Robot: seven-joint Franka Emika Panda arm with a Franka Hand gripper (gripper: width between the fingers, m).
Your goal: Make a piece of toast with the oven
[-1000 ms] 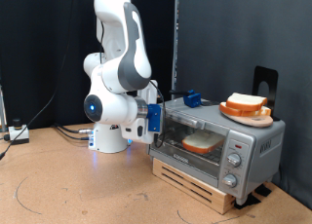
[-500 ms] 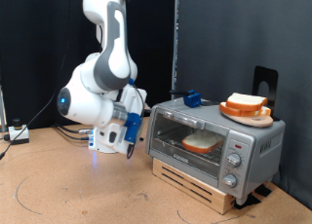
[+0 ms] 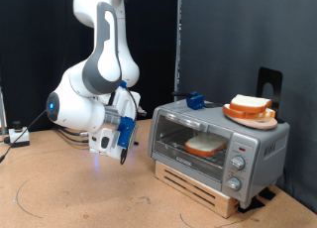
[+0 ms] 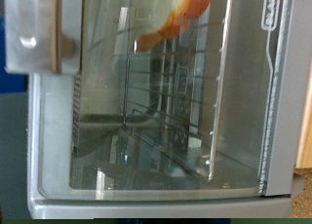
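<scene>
The silver oven (image 3: 220,149) stands on a wooden base at the exterior view's right, with its glass door shut. One piece of toast (image 3: 205,145) lies inside on the wire rack. Two more, alike slices lie on a pale pink plate (image 3: 248,119) on the oven's top. My gripper (image 3: 121,141) hangs in the air off the oven's left side, apart from it. The wrist view looks at the shut glass door (image 4: 166,107), the rack (image 4: 161,97) and the toast (image 4: 175,15) behind it. No fingers show in that view.
The wooden base (image 3: 198,183) lifts the oven off the brown table. A small blue object (image 3: 195,100) sits on the oven's top at the back. A black stand (image 3: 269,84) rises behind the plate. Cables and a small box (image 3: 18,136) lie at the far left.
My arm has swung away from the oven's front towards the exterior view's left and lowered. The oven door stays shut, and the toast and plate have not moved.
</scene>
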